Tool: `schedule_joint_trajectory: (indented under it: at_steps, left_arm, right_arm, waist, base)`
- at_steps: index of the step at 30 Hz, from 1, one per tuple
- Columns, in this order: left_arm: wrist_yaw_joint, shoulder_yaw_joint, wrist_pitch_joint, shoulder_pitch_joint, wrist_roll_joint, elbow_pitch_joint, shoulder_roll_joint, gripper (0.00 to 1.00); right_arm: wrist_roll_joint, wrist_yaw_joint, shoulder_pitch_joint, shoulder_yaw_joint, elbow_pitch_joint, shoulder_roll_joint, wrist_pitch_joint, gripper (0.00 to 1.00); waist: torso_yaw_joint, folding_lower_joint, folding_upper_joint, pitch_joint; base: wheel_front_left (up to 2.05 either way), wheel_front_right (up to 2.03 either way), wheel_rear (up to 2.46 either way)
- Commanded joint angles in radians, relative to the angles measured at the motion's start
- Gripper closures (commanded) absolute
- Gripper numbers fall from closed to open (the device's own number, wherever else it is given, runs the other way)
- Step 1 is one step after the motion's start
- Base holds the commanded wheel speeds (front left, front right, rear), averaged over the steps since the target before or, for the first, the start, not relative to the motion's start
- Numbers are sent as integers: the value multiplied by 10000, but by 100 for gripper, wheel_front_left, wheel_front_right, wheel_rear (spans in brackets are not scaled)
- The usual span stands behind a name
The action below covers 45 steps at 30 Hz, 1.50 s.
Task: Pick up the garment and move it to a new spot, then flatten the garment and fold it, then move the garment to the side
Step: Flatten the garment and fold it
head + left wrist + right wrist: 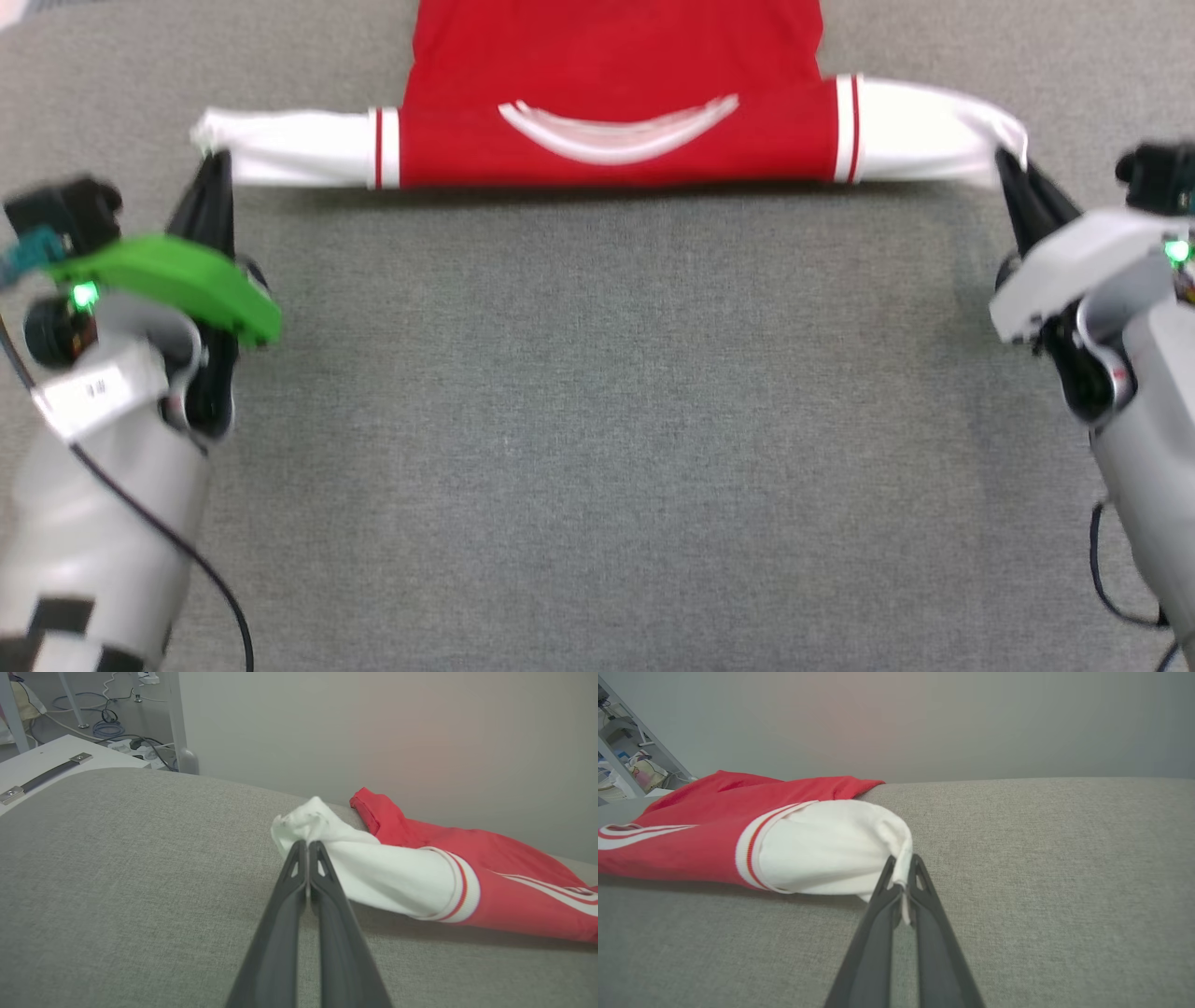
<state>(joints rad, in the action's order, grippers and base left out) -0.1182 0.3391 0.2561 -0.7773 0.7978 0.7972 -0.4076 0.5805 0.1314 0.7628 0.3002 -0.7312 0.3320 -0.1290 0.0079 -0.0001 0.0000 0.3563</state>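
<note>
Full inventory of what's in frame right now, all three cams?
garment: one, red with white sleeves, far part of the surface, spread between the grippers
padded surface: one, grey fabric, under the garment
cables: several, blue, black and white, on the floor past the surface's corner
white panel: one, with a dark strap, beside that corner
left gripper: one, dark fingers, shut on a white sleeve end
right gripper: one, dark fingers, shut on the other sleeve end

The shirt [616, 84] is red with white sleeves (red stripes on each white band) and white curved lines. The worktop [597, 420] is grey fabric. The left claw [219, 161] and right claw [1005, 161] are black.
</note>
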Motion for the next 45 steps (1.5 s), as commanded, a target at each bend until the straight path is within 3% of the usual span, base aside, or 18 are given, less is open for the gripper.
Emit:
schedule_joint_trajectory:
  at_steps: [1,7,14,18,24,32,33,34,35,36,40,45]
  left_arm:
    - [123,-235,54,789,-67,-411,-40,100]
    - [796,-980,55,4076,-172,-2753,80,100]
    - [1691,-1575,56,6990,-205,-5142,420,100]
    - [2022,-1577,56,8084,-155,-5746,607,100]
    - [2349,-1582,56,9120,-249,-6153,938,100]
    - [2446,-1659,56,9565,-459,-6215,1149,100]
    - [2437,-1626,56,9516,-540,-6252,1163,100]
    - [2426,-1587,56,9468,-608,-6293,1180,100]
    - [2407,-1529,56,9402,-662,-6344,1219,100]
    - [2388,-1499,56,9338,-706,-6393,1250,100]
    - [2368,-1451,57,9091,-1014,-6676,1367,100]
    - [2208,-1345,57,8701,-1307,-6959,1569,100]
  right_arm:
    - [128,-7,-586,-149,280,119,-84,100]
    - [208,-7,-3502,-1289,2015,217,292,100]
    - [-546,-7,-6542,-3266,4530,-621,1205,100]
    - [-1183,-7,-7966,-4115,5962,-1381,2055,100]
    - [-1859,-7,-9456,-4535,7212,-2204,3021,100]
    - [-2233,-7,-10270,-4639,7594,-2496,3445,98]
    - [-2214,-7,-10245,-4597,7557,-2459,3443,78]
    - [-2209,-7,-10211,-4551,7531,-2412,3442,45]
    - [-2208,-7,-10135,-4516,7536,-2354,3390,26]
    - [-2199,-7,-10055,-4533,7552,-2337,3319,0]
    - [-2160,-7,-9532,-4686,7696,-2270,3137,0]
    - [-2300,-7,-8015,-5585,7502,-2310,3099,0]
  waist:
    - [111,1,0,-755]
    - [205,1,0,-1563]
    - [305,1,0,-2031]
    - [303,1,0,-2206]
    - [247,1,0,-2459]
    - [239,1,0,-2422]
    - [268,1,0,-2384]
    - [296,1,0,-2350]
    - [343,1,0,-2297]
    - [383,1,0,-2258]
    - [549,1,0,-2053]
    - [906,1,0,-1662]
  base:
    - [0,0,0]
    - [0,0,0]
    - [0,0,0]
    - [0,0,0]
    - [0,0,0]
    - [0,0,0]
    - [0,0,0]
    - [0,0,0]
    - [0,0,0]
    - [0,0,0]
    - [0,0,0]
    - [0,0,0]
